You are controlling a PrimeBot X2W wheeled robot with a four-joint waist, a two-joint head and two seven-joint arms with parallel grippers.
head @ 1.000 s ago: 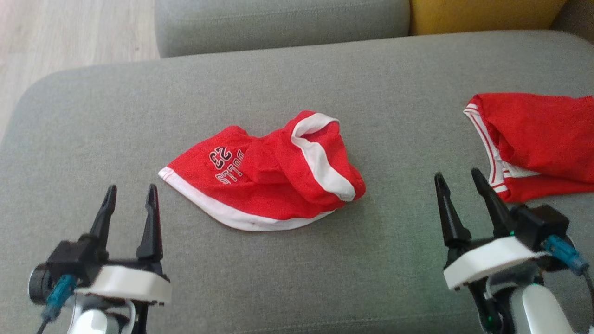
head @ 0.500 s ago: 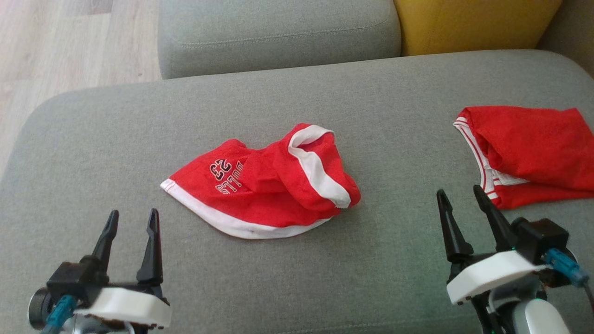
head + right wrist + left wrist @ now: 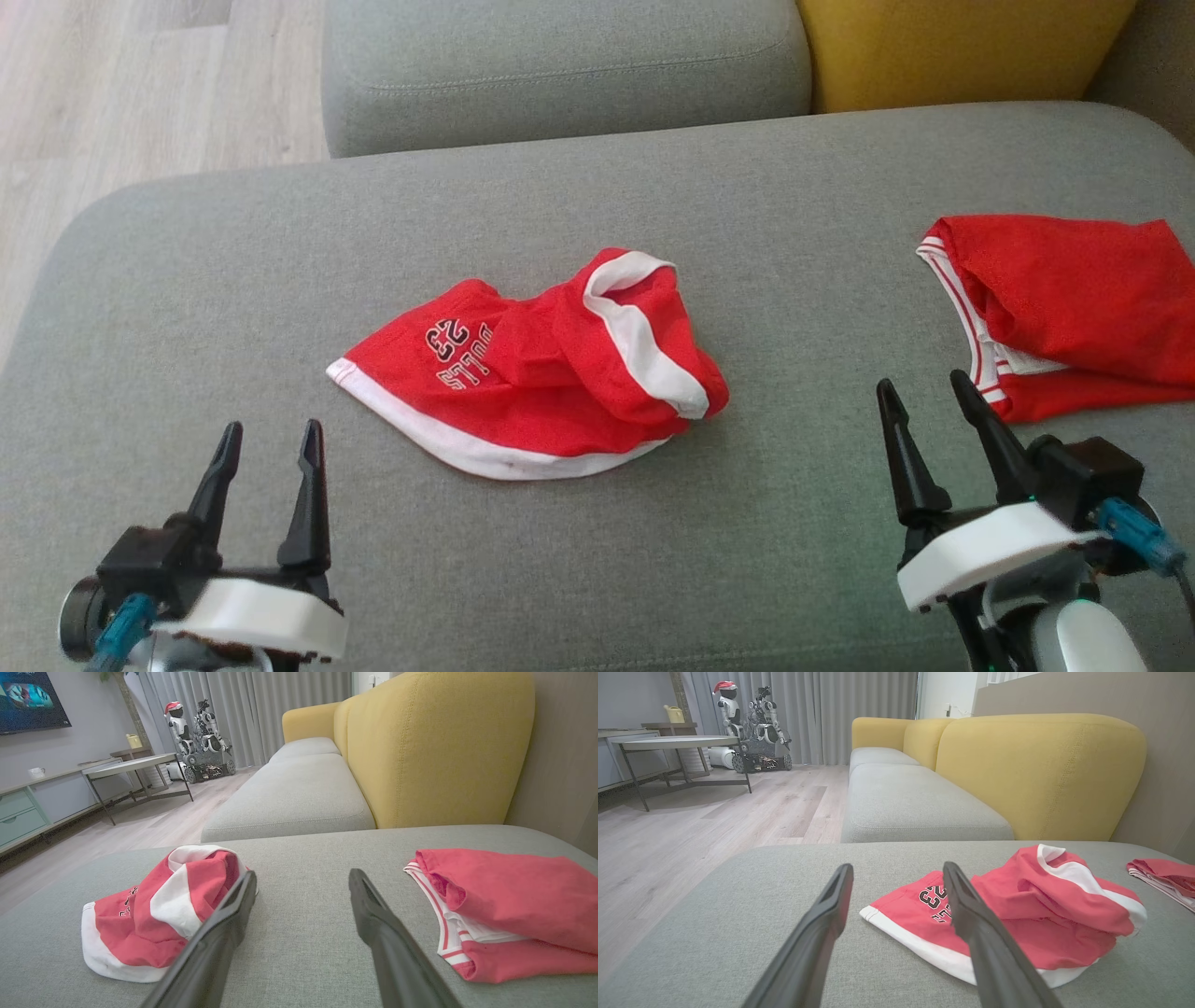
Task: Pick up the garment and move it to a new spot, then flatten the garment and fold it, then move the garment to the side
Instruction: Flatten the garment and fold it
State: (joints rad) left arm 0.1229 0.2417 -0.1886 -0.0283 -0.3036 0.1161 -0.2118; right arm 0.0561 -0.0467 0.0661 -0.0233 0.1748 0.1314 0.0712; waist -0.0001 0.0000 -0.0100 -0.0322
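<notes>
"Garment point(image 3: 551, 392) first: where is it?"
"It lies crumpled in the middle of the grey sofa seat point(image 3: 597, 196). It is red with white edges and a number on it."
"And the left end effector point(image 3: 271, 429)?"
"Its two fingers are spread wide and hold nothing. It is near the garment's white edge, not touching."
"The right end effector point(image 3: 920, 383)?"
"Spread wide too, and empty, near another red cloth point(image 3: 1074, 289) on the right."
</notes>
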